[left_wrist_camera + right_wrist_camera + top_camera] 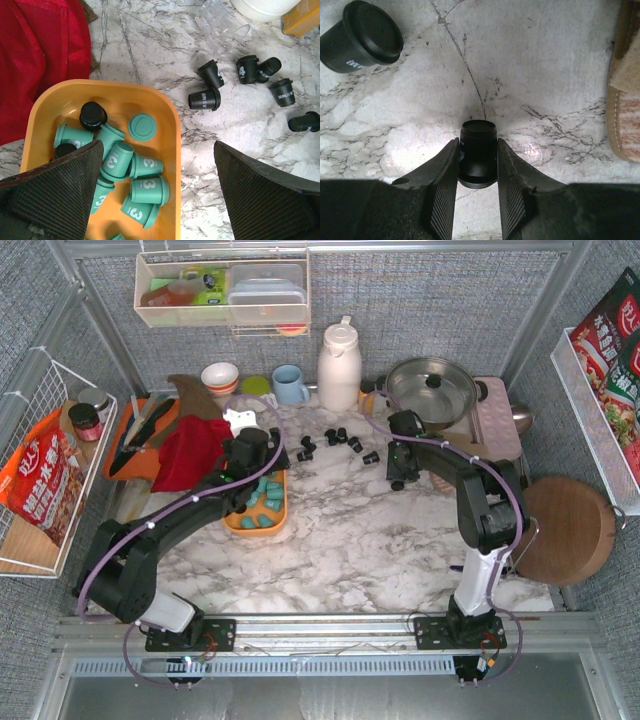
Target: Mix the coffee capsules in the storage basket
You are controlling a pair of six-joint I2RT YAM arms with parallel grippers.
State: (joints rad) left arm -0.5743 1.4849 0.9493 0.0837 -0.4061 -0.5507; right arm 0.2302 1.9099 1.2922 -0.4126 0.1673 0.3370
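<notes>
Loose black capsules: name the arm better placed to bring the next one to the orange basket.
Right. The right tool clasps a glossy black plastic capsule; the left tool hangs open over the shallow orange plastic basket.

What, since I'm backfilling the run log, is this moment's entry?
left gripper: open above storage basket rim | right gripper: pinching black capsule | contents: mostly teal capsules | table: loose black capsules

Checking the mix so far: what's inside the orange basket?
Mostly teal capsules, plus one black capsule clearly and a second half hidden. The left gripper covers one corner of the basket.
</notes>
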